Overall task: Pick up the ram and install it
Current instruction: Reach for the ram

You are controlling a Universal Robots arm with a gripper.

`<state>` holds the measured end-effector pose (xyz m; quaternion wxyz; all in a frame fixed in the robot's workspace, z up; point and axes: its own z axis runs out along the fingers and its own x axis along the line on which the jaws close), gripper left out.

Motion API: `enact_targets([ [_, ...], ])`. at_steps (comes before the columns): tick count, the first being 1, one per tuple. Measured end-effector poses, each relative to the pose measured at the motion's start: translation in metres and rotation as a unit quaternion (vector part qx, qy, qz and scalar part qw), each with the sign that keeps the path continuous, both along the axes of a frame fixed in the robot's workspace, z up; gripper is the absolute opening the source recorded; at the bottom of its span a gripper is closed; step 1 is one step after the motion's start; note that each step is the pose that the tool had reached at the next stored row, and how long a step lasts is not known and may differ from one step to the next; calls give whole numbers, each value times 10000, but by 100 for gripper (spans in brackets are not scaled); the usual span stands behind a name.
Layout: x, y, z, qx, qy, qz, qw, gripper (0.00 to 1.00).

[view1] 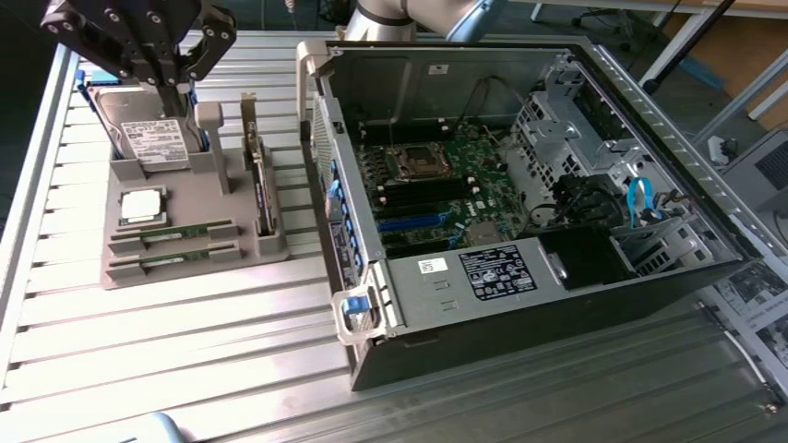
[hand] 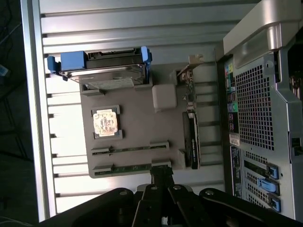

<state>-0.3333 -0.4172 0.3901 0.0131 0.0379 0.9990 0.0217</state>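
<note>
Single arm over slatted aluminium table (view1: 185, 360). Black two-finger gripper (view1: 175, 103) hung above the front of the grey moulded parts fixture (view1: 173, 189), by the ends of the ram sticks. The jaws were pressed fully together and had hold of nothing. In the wrist view the gripper (hand: 161, 174) tips lined up with the end of the fixture (hand: 137, 118) nearest the camera. The ram, a long, narrow, flat green circuit-board stick (view1: 173, 231), sat on edge in a fixture slot just beside the square silver processor chip (view1: 142, 205). A second green stick of the same kind (view1: 173, 261) sat in the parallel slot one row further out. Which of the two was intended, could not tell. Both sticks untouched, neither lifted. Judgement: the slots hold each stick upright with its top edge exposed, so narrow fingers can pinch it from above, and the pockets keep every part at a repeatable spot. The larger expansion card with metal bracket (view1: 258, 185) stood on edge at the fixture side nearest the open black tower computer case (view1: 407, 78). The case lay on its side with the panel off, its green motherboard (view1: 474, 198) facing up, presumably so the arm can reach the board from overhead. Long black slots (view1: 425, 192) beside the processor socket looked empty. Pick not yet made.
</note>
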Motion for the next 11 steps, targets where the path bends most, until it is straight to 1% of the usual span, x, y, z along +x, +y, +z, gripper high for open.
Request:
enact_targets([
  [5, 0, -27, 0, 0, 0, 0, 10000, 11],
  [11, 0, -40, 0, 0, 0, 0, 10000, 11],
])
